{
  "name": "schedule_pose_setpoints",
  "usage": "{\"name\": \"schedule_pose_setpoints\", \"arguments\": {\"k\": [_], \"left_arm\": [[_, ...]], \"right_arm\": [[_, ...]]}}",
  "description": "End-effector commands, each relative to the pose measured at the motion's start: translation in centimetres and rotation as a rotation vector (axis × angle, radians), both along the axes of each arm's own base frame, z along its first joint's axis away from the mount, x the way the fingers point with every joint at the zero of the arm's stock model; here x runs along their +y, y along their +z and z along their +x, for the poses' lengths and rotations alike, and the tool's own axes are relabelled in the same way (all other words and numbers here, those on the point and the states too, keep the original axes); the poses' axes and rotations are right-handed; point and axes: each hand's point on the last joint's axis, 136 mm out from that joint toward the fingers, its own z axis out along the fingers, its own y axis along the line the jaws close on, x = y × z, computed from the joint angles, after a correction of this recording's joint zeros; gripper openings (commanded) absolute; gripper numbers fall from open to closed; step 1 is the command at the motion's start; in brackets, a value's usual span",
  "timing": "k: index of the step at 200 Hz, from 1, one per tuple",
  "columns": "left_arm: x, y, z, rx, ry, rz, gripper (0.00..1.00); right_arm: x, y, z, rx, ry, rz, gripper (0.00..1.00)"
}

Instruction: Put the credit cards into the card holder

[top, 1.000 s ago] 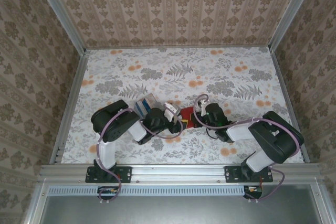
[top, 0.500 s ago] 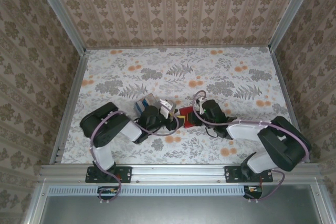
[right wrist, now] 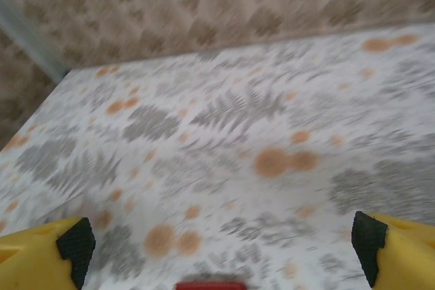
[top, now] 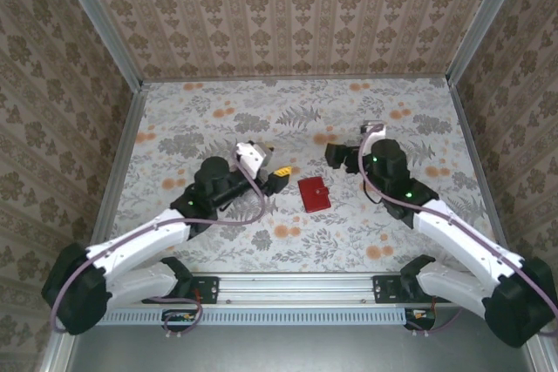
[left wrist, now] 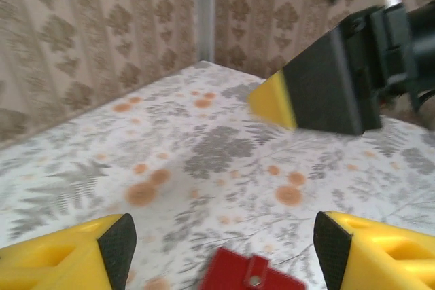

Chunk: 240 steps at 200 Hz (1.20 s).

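Red card holder [top: 314,194] is lying closed mid-frame on the bare floral table [top: 261,119]. The left gripper [top: 279,175] and right gripper [top: 335,155] are flanking it, both gaping wide, holding nothing.

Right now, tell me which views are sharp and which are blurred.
Top external: sharp and evenly lit, the small red folding card holder crisp. Left wrist: soft near the bottom, that holder fuzzy. Right wrist: motion-smeared, the floral-patterned tabletop streaky.
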Motion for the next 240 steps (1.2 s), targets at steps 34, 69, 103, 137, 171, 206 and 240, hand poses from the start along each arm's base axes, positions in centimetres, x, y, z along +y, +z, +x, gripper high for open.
{"name": "schedule_pose_setpoints", "arguments": {"k": [34, 69, 103, 137, 171, 206, 240], "left_arm": [[13.1, -3.5, 3.8, -0.034, 0.564, 0.257, 0.91], [21.2, -6.4, 5.0, -0.015, 0.829, 0.278, 0.96], [25.0, -10.0, 6.9, 0.026, 0.92, 0.282, 1.0], [26.3, -12.4, 9.8, 0.128, 0.922, 0.151, 1.0], [26.6, -12.4, 12.7, 0.116, 0.928, 0.156, 1.0], [28.7, -13.9, 13.5, 0.08, 0.999, 0.114, 1.0], [30.1, -15.3, 15.0, 0.148, 1.065, 0.139, 1.0]], "right_arm": [[-9.4, -1.1, -2.4, -0.269, -0.308, -0.271, 1.0], [-11.3, -5.1, -2.9, -0.199, -0.297, -0.417, 1.0], [-12.3, -8.8, -2.2, -0.162, -0.26, -0.458, 1.0], [-11.9, -9.4, 0.1, -0.15, -0.193, -0.433, 1.0], [-12.1, -9.1, 2.3, -0.181, -0.204, -0.33, 1.0], [-13.1, -10.0, 4.6, -0.139, -0.223, -0.289, 1.0], [-13.6, -12.5, 5.7, -0.128, -0.23, -0.269, 1.0]]}}
